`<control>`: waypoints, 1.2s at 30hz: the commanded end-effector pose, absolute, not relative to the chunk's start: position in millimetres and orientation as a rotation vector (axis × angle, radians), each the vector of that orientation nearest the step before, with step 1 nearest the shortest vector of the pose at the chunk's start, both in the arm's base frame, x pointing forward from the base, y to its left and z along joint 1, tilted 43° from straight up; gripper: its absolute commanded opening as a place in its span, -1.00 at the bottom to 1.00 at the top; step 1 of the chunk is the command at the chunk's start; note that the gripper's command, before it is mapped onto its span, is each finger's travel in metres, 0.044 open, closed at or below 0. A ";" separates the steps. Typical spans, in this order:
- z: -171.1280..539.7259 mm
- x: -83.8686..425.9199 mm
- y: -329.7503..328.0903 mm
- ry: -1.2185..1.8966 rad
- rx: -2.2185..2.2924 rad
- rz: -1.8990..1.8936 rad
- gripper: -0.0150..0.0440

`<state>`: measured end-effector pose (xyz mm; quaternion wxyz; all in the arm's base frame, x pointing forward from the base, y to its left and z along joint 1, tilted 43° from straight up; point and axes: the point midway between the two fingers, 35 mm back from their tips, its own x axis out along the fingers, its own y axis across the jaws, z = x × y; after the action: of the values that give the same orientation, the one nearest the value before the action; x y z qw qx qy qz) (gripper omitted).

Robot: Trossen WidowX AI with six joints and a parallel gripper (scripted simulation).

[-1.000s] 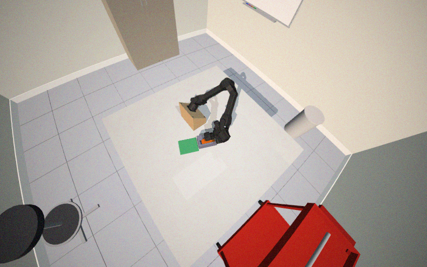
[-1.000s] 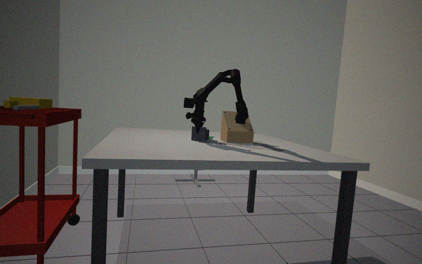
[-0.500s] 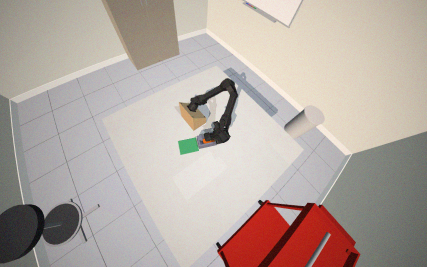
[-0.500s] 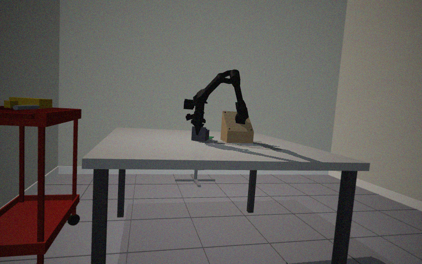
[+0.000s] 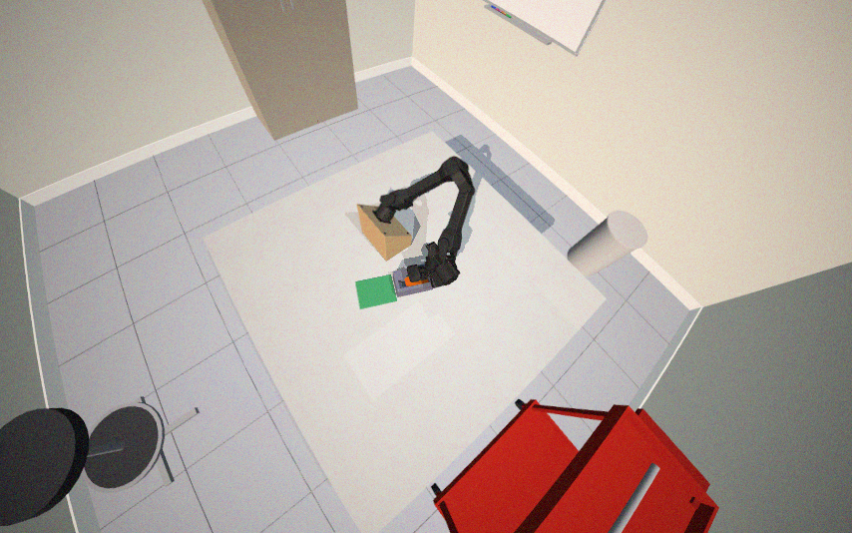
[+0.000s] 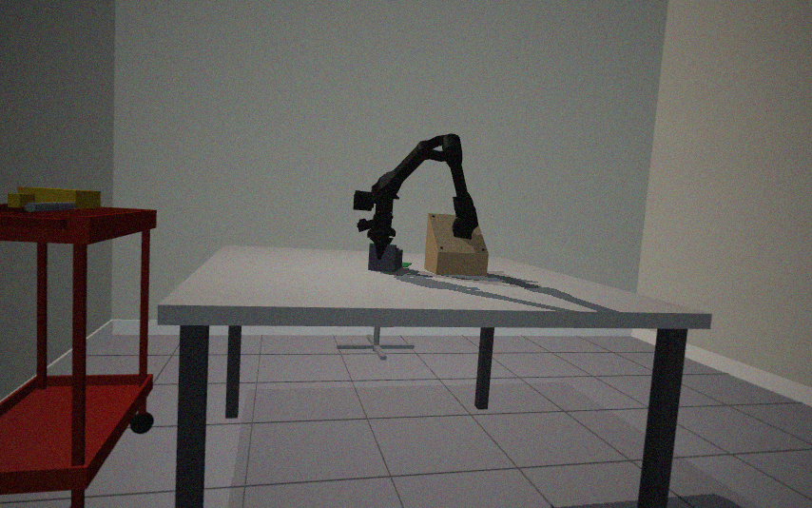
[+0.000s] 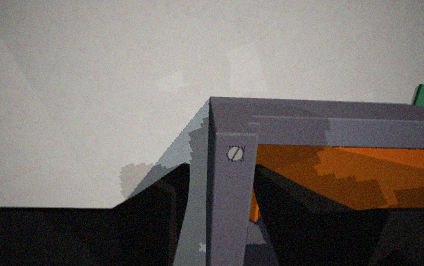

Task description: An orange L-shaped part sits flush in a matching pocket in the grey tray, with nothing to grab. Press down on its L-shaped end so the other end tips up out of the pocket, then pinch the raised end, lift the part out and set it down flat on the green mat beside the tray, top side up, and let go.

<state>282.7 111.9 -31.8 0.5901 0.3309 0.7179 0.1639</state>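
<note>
The grey tray (image 5: 413, 291) (image 6: 392, 260) (image 7: 229, 200) stands beside the green mat (image 5: 375, 292) (image 6: 407, 263) (image 7: 420, 95). The gripper (image 6: 380, 255) (image 7: 222, 167) is partly open and empty, low at the tray end away from the mat. In the wrist view its fingers straddle that end wall: the left finger is outside the tray, the right one over the orange part's L-shaped end. The orange part (image 5: 415, 281) (image 7: 370, 162) is still in the pocket, and dark pocket shows at its mat-side end. Contact and the part's exact tilt are unclear; the hand hides much of it.
The arm's wooden base block (image 5: 383, 238) (image 6: 460, 262) stands on the table (image 5: 301, 251) (image 6: 287, 287), close to the tray and mat. A red cart (image 5: 603, 464) (image 6: 113, 221) stands off the table. A pale cylinder (image 5: 609, 242) stands beyond the table edge.
</note>
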 end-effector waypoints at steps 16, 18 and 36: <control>36.6 291.8 48.5 1.684 0.767 0.372 0.12; 45.4 290.7 39.6 1.685 0.768 0.374 0.12; 42.6 290.8 42.1 1.688 0.779 0.370 0.12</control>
<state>290.7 42.1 43.0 0.5835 0.3331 0.7233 0.1593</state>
